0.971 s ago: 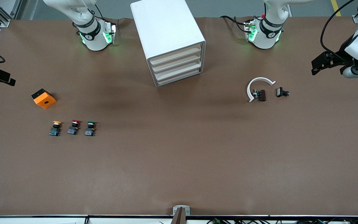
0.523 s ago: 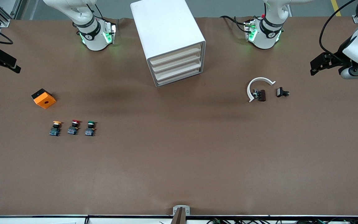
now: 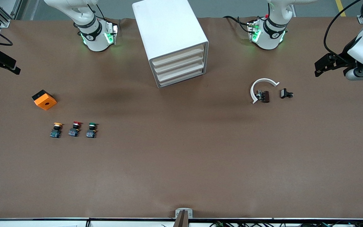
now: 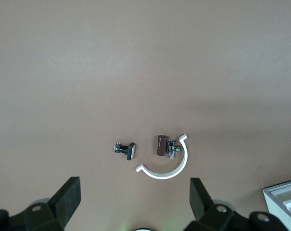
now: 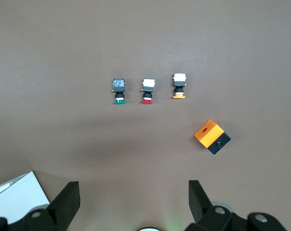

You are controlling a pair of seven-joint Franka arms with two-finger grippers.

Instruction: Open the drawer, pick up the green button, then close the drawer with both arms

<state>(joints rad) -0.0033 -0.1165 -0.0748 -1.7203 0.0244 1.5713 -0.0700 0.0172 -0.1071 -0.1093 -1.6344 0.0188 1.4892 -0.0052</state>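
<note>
Front view, change: over the last second the right pincer (image 3: 3, 64) has shifted at the right arm's end of the counter (image 3: 181, 164); the left pincer (image 3: 323, 66) shifted slightly at the left arm's end. Nothing on the counter has moved.
Front view, drawer: all four fronts sit flush in the cabinet (image 3: 172, 41); the drawer (image 3: 181, 77) is not yet opened.
Front view, button: the green button (image 3: 91, 130) stands on the counter beside the red button (image 3: 74, 129), nearer the camera than the orange block (image 3: 44, 99).
Left wrist view: fingers (image 4: 68, 195) apart, empty, over the white clip (image 4: 167, 166).
Right wrist view: fingers (image 5: 68, 197) apart, empty, above the three buttons.
Meaning: both arms seem to be merely positioning; the task has barely begun.
</note>
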